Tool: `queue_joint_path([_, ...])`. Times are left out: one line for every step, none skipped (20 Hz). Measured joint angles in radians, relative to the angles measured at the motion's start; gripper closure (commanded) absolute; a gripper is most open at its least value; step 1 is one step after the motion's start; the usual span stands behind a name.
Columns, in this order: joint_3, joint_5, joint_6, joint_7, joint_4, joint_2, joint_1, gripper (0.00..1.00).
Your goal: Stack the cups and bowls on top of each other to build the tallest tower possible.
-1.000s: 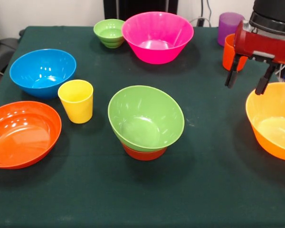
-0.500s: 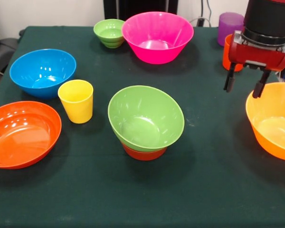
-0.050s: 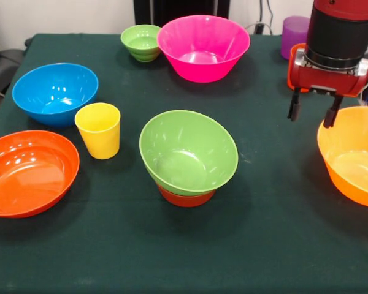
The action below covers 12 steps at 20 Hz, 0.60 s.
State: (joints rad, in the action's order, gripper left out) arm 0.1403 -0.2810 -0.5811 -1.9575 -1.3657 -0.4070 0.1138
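A medium green bowl (image 3: 188,152) sits tilted in a small red-orange bowl (image 3: 185,197) at the table's middle; this is the tower. My gripper (image 3: 311,116) hangs open and empty at the right, just left of the large yellow-orange bowl's (image 3: 352,156) rim, touching nothing. A yellow cup (image 3: 99,130) stands left of the stack. The purple cup (image 3: 294,33) is at the back right. The gripper's body hides the orange cup. Other bowls are the pink (image 3: 203,47), small ribbed green (image 3: 141,41), blue (image 3: 55,93) and shallow orange (image 3: 27,171).
All of it rests on a dark green tablecloth (image 3: 276,245). The yellow-orange bowl runs off the right edge of the picture. Dark equipment stands behind the table's far edge.
The gripper has shifted a little lower, still by the yellow-orange bowl's rim, and now hangs straighter. It stays open. Nothing on the table moved.
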Motion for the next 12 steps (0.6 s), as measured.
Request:
queue_joint_path([-0.006,0.000,0.000,0.000,-0.004,0.000,-0.003,0.00])
queue_joint_path([-0.016,0.000,0.000,0.000,-0.010,-0.001,-0.009,0.00])
queue_joint_path([-0.022,0.000,0.000,0.000,-0.013,-0.001,-0.012,0.00])
queue_joint_path([-0.032,0.000,0.000,0.000,-0.019,-0.001,-0.018,0.00])
queue_joint_path([-0.046,0.000,0.000,0.000,-0.025,-0.001,-0.026,0.00])
queue_joint_path([-0.054,0.000,0.000,0.000,-0.028,-0.001,-0.031,0.00])
queue_joint_path([-0.059,0.000,0.000,0.000,-0.031,-0.001,-0.035,0.00])
queue_joint_path([-0.072,0.000,0.000,0.000,-0.036,-0.001,-0.044,0.00])
queue_joint_path([-0.080,0.000,0.000,0.000,-0.039,-0.001,-0.048,0.00])
queue_joint_path([-0.086,0.000,0.000,0.000,-0.041,-0.001,-0.052,0.00])
queue_joint_path([-0.093,0.000,0.000,0.000,-0.043,-0.001,-0.055,0.00])
queue_joint_path([-0.095,0.000,0.000,0.000,-0.044,-0.001,-0.056,0.00])
